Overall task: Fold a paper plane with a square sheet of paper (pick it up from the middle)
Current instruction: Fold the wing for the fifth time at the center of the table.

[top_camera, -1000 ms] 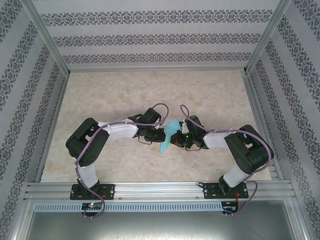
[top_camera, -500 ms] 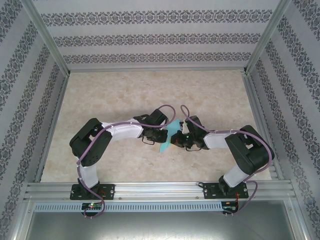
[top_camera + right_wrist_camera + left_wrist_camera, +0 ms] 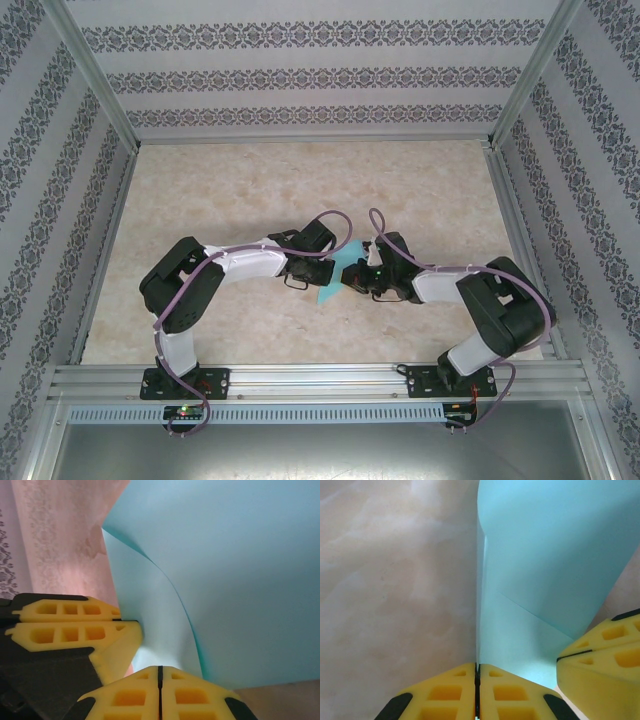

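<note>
the left fingers [image 3: 445,697] are pressed together, yellow pads meeting in a thin dark seam, and the edge of the sheet of paper [image 3: 550,555] runs straight into that seam, so they are clamped on it. the right fingers [image 3: 125,697] are likewise closed pad to pad, with the light turquoise sheet rising from just behind their tips and curling over in two layers; they look clamped on it too. in the left wrist view the right fingers come in from the lower right, touching the paper just beside the left pair, and a slanting fold line crosses the sheet above them. in the right wrist view the left fingers sit at the left, against the same curled edge. from above, the two arms bend inward and meet around the middle of the table [image 3: 250,190], a little toward its near side, the paper pinched between them with one pointed corner sticking out toward the near left. whether that corner touches the marbled table i cannot tell
</note>
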Controlling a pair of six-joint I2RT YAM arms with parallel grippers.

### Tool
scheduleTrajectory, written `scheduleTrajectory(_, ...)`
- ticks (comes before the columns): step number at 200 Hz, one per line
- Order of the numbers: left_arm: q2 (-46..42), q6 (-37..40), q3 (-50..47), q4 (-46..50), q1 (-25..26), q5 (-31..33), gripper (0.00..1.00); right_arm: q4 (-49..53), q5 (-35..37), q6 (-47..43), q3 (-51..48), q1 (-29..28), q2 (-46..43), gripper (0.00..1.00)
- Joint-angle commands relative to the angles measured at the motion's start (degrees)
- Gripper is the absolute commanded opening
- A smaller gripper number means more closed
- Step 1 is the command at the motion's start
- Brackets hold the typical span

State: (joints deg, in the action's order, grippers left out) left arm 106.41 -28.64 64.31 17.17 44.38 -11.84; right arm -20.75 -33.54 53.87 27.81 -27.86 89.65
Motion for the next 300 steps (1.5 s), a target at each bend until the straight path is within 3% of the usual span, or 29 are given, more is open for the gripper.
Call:
scheduleTrajectory(1, -0.1, 1.5, 0.1, -0.5, 1.2, 1.2, 0.11, -6.7, -1.9, 3.3, -0.8, 0.1, 2.5, 0.07)
scheduleTrajectory(63, -1.2, 2.0, 0.5, -0.6, 2.1, 0.8, 0.1, -4.3, -0.3, 1.4, -0.5, 0.2, 6.3, 0.05)
scheduleTrajectory(158, -1.6, 2.3, 0.6, -2.7, 3.7, -2.7, 0.1, 0.6, 1.4, -1.0, -0.7, 0.5, 4.8, 0.03)
scheduleTrajectory(221, -1.1, 2.7, -1.6, -4.1, 3.8, -3.9, 0.1, 1.8, 1.2, -0.8, -0.6, 0.6, 1.6, 0.02)
scheduleTrajectory(300, -0.4, 3.0, -1.7, -3.9, 3.8, -3.1, 0.1, 13.3, 5.7, -4.5, 0.1, 1.1, -3.9, 0.02)
